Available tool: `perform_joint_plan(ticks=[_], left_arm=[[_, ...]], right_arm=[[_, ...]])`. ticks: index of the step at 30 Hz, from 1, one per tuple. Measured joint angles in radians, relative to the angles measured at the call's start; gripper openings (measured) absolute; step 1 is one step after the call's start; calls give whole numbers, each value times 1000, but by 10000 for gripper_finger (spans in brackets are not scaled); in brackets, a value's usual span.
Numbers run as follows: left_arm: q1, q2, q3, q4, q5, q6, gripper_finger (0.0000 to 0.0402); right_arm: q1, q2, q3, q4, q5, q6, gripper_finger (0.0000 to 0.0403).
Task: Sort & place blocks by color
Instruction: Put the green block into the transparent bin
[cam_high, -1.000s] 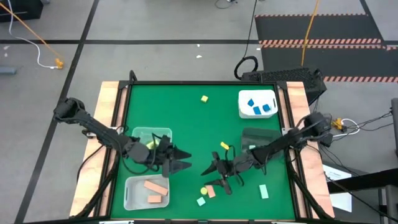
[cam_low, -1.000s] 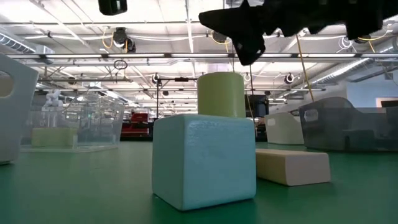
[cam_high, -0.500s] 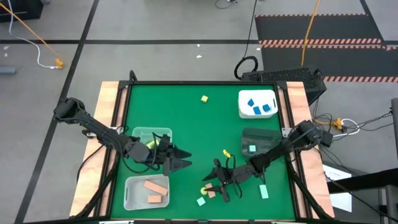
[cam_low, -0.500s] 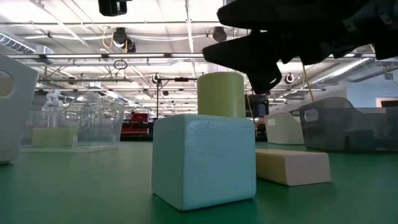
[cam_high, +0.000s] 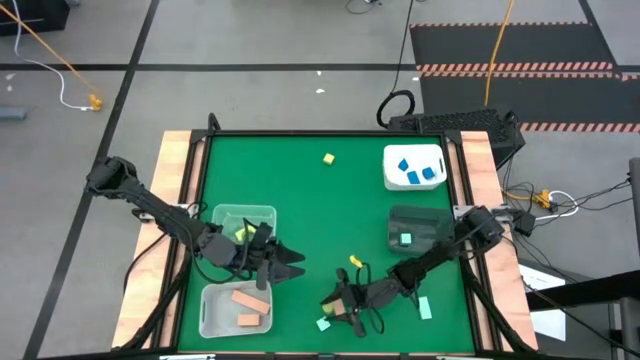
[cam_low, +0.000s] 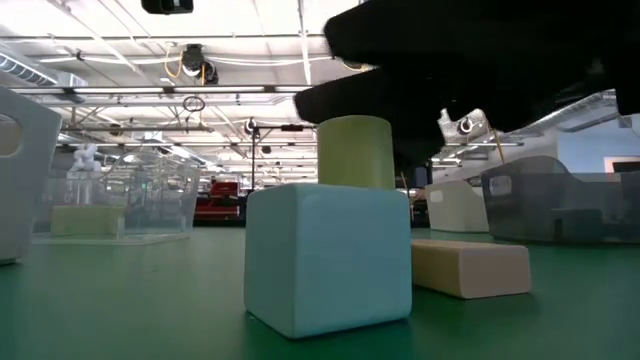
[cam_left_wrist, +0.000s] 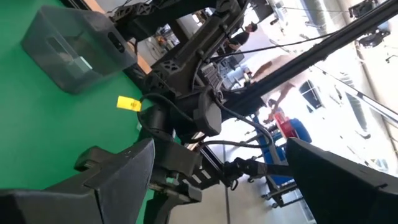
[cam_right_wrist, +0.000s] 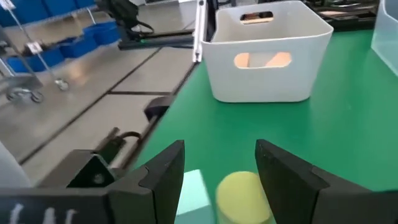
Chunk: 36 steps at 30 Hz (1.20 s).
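Four tubs on green bench (cam_high: 300, 190), blue blocks (cam_high: 414, 172) far right, two peach blocks (cam_high: 245, 308) near left, left gripper (cam_high: 292, 266) open mid-bench, right gripper (cam_right_wrist: 217, 163) parted over yellow block (cam_right_wrist: 244, 196), no legible writing

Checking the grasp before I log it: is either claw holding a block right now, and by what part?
Nothing is held. The right claw hangs open above the yellow cylinder block; the left claw is open and empty.

High view looks straight down; low view skims the shared table (cam_high: 300, 190).
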Motion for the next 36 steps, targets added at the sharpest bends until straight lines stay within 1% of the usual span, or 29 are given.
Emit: perform_joint_plan(ticks=[8,18,24,28,31,34,36], left_arm=[[-1,0,0,-2,0,-1,361],[-1,0,0,-7,0,30,361],[-1,0,0,-7,0,31,360],[-1,0,0,-9,0,31,360],[-1,0,0,-15,0,31,360],[-1,0,0,-24,-1,26,361],[-1,0,0,-24,0,28,361]], right_arm=[[-17,6,8,-12,6,-14,187],[-14,-9,8,-2,4,20,187],[-14,-8,8,-95,4,27,187],[-14,-8,8,-162,3,80,187],[-14,-8,8,-170,3,99,187],[-14,-8,8,-163,3,99,177],[-14,-8,8,-162,3,99,158]])
